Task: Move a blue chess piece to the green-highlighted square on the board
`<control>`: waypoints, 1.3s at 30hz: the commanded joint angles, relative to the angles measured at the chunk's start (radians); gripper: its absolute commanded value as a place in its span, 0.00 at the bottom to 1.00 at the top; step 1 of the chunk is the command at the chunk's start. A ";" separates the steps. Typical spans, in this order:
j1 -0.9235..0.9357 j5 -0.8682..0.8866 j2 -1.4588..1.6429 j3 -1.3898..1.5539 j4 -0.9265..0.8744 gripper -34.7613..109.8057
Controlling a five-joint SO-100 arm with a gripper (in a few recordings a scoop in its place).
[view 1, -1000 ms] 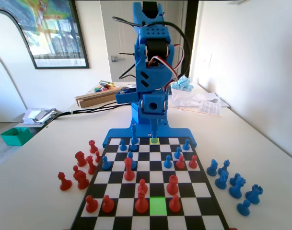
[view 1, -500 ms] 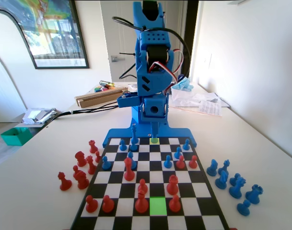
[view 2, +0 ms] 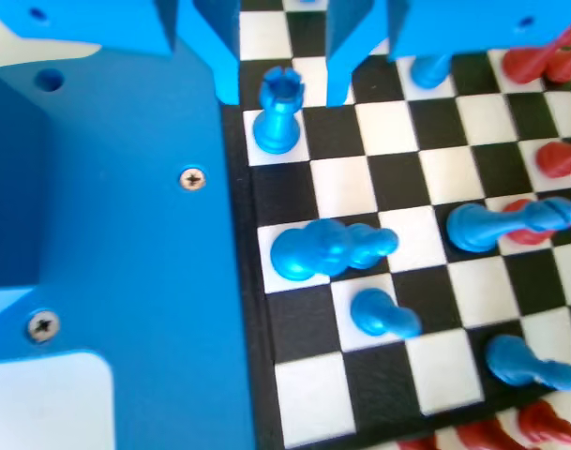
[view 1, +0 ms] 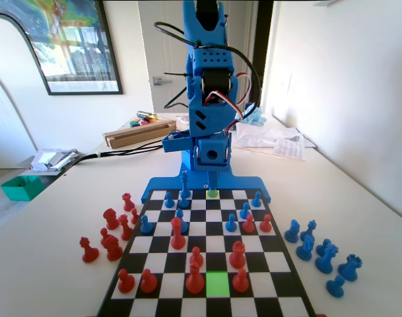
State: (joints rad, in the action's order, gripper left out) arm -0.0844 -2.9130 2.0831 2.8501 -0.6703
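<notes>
The pale bench [view 1: 359, 198] carries everything here. At its far end in the fixed view stands the blue arm [view 1: 210, 79], folded steeply down over the back row. The board [view 1: 267, 285] runs from the arm's base toward the fixed camera and is crowded with red and blue pieces.

The claw [view 1: 212, 179] hangs low over the yellow-green square [view 1: 212, 194] on the back row. In the wrist view the claw [view 2: 283, 92] has its jaws apart, one on each side of the blue chess piece [view 2: 278, 112]. I see no contact, so nothing is clamped. That piece is short with a notched top. It stands upright on a white cell right against the dark border beside the arm's base.

The green-highlighted square [view 1: 218, 284] lies at the near end of the board, well apart from the claw. A red piece [view 1: 195, 281] stands just to its left and another red piece [view 1: 240, 281] just to its right.

My worry is the grip. If the jaws close off-centre or too high on that notched head, the piece could tip or squirt out toward the tall blue piece [view 2: 323, 248] nearby. The carry then runs the whole length of a busy board, and a low pass would topple pieces on the way. The set-down gap between the two reds looks tight, so jaws opening wide there could nudge either one.
</notes>
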 commanded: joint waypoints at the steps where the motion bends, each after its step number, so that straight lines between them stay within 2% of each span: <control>1: -0.009 -0.035 0.000 0.008 0.003 0.34; 27: -0.011 -0.025 -0.084 0.035 0.132 0.33; 39: -0.018 -0.018 -0.086 0.041 0.144 0.26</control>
State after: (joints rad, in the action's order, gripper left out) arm -0.0844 -2.9130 1.9896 2.8839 -0.5354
